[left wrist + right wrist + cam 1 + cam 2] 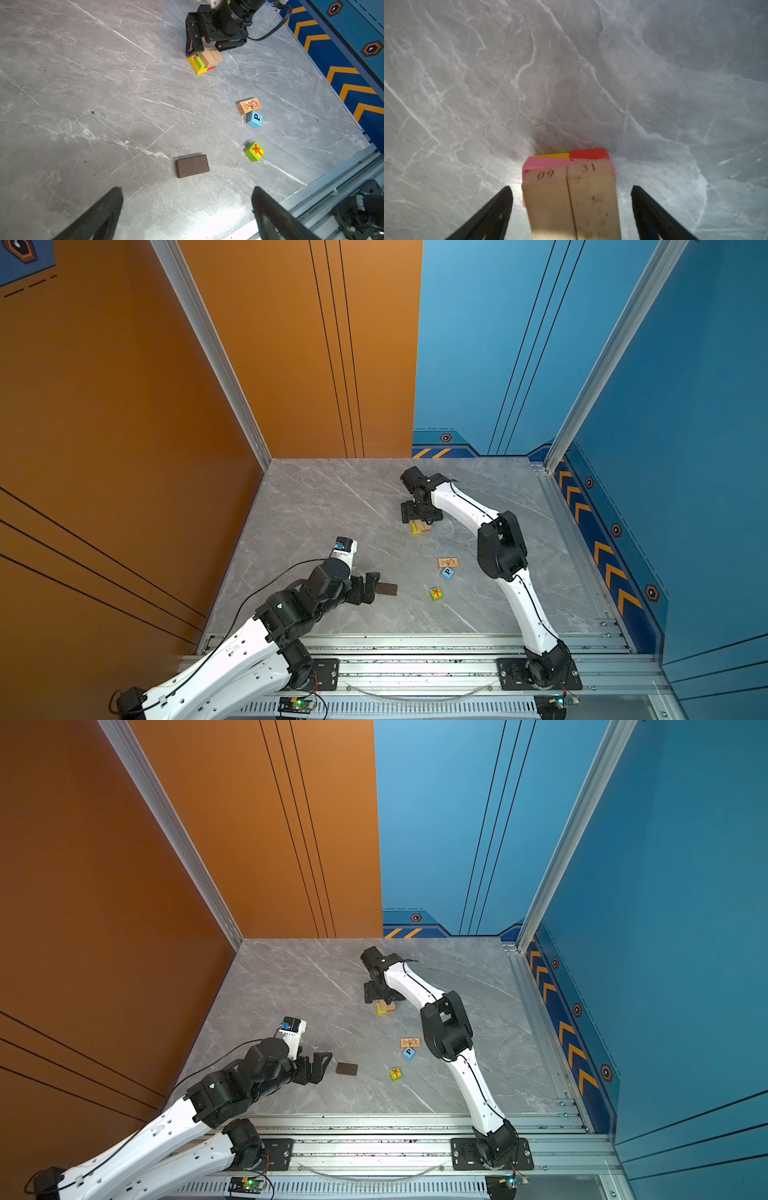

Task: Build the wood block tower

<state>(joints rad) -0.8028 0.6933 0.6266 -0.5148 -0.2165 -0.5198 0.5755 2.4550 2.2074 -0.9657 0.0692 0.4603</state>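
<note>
Blocks part-stacked on the table (332,510), four loose.
Spread and empty, left hand (187,190) faces one dark brown block (192,166); mid-table, the wood block tower (204,62) has two tan blocks (591,197) over one pink (546,163), one lime (199,62), one yellow (200,71), one red (588,154), right hand (571,187) released astride it; then one green cube (254,151), one blue "P" cube (254,118), one tan picture block (249,106).

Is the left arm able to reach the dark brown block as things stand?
Probably yes: the open left gripper faces the dark brown block lying just ahead, with nothing between them.
</note>
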